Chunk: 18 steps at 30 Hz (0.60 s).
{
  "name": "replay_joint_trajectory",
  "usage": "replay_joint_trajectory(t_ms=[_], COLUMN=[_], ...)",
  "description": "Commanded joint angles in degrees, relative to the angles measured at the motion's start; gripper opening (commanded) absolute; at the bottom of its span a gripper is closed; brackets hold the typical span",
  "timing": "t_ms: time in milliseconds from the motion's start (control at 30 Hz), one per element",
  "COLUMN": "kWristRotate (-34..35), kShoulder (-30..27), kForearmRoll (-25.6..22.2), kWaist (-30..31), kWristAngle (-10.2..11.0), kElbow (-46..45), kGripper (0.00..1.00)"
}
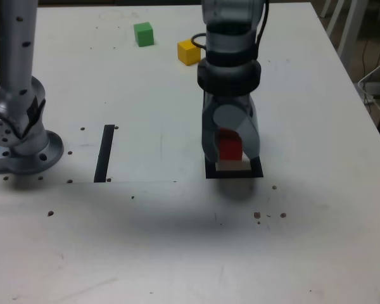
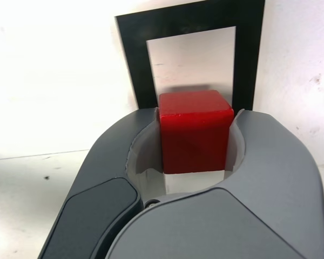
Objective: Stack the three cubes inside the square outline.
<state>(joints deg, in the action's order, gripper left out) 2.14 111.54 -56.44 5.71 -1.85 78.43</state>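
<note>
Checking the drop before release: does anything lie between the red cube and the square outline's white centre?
Nothing visible does. The gripper holds the red cube over the square outline, whose white centre looks bare; the green cube and yellow cube sit far off.

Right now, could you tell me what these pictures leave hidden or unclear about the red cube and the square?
- Exterior view: most of the square outline is hidden behind the pincer.
- Both views: whether the red cube already rests on the table cannot be told; its lower edge shows, but not its height.
- Wrist view: the green cube and yellow cube lie outside the frame.
</note>
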Motion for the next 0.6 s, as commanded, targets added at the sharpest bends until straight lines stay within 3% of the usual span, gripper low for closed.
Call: replay_joint_trajectory(t_ms=[0, 567], kWristRotate=[0.1, 0.1], kShoulder=[0.5, 1.4], kForearmRoll=[0.5, 1.9], kWaist=[-0.2, -1.8], kWristAngle=[0.2, 0.3], kElbow=[-0.1, -1.7], kGripper=[0.31, 0.31])
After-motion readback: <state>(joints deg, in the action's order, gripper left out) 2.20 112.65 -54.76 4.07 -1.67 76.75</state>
